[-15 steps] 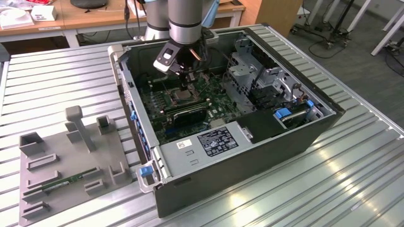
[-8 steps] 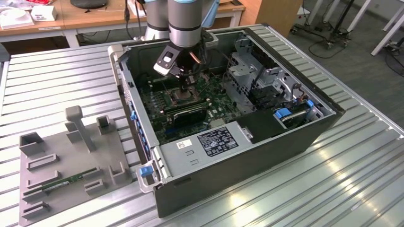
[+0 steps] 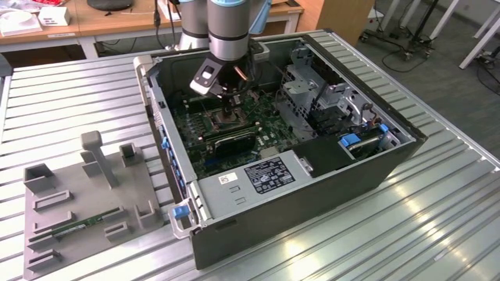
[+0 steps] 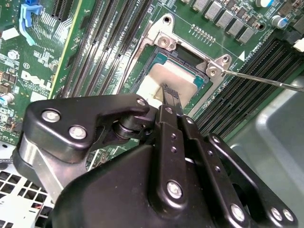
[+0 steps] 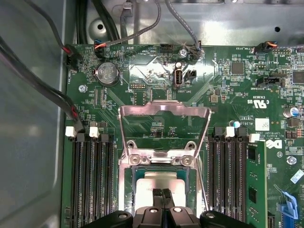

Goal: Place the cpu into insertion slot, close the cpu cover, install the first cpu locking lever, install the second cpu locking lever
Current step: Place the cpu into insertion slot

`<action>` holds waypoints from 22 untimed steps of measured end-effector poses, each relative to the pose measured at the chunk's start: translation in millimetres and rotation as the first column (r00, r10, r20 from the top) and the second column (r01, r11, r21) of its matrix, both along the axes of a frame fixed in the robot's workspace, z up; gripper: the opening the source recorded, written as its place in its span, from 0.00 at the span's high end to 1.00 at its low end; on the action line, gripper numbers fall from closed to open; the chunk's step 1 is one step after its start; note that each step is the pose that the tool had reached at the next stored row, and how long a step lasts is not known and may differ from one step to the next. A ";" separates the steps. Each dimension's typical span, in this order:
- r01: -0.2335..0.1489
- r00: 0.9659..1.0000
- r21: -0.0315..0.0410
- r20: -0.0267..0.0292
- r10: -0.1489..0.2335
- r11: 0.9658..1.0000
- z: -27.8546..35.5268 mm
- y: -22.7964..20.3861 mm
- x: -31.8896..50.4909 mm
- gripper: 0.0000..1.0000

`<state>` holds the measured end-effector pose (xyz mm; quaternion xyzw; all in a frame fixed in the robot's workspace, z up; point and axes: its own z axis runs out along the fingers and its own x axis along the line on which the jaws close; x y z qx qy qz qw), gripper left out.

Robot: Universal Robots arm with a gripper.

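- A ribbed metal bench [image 3: 70, 99] is seen carrying an open computer case [image 3: 312, 193].
- Inside it, the claw [image 5: 164, 192] is held low with its fingers pressed together, nothing gripped.
- The cpu [image 5: 159, 179] is seated in the insertion slot [image 5: 133, 173], directly beneath the claw tips.
- The cpu cover [image 5: 164, 110] is raised at the slot's hinged edge.

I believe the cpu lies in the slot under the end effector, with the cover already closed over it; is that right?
Not quite. The cpu does lie in the slot under the end effector, but the cover is not closed over it. It stands open, swung back from the slot, as the first wrist view shows.
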<state>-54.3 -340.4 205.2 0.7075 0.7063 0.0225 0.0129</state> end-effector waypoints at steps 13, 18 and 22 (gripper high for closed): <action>0.000 1.000 0.000 0.000 0.000 1.000 -4.4 0.0 -0.6 0.89; 0.000 1.000 -0.002 -0.001 0.000 1.000 -7.8 -0.3 -0.8 0.89; 0.000 1.000 -0.001 -0.001 0.000 1.000 -8.0 -0.5 -0.9 0.89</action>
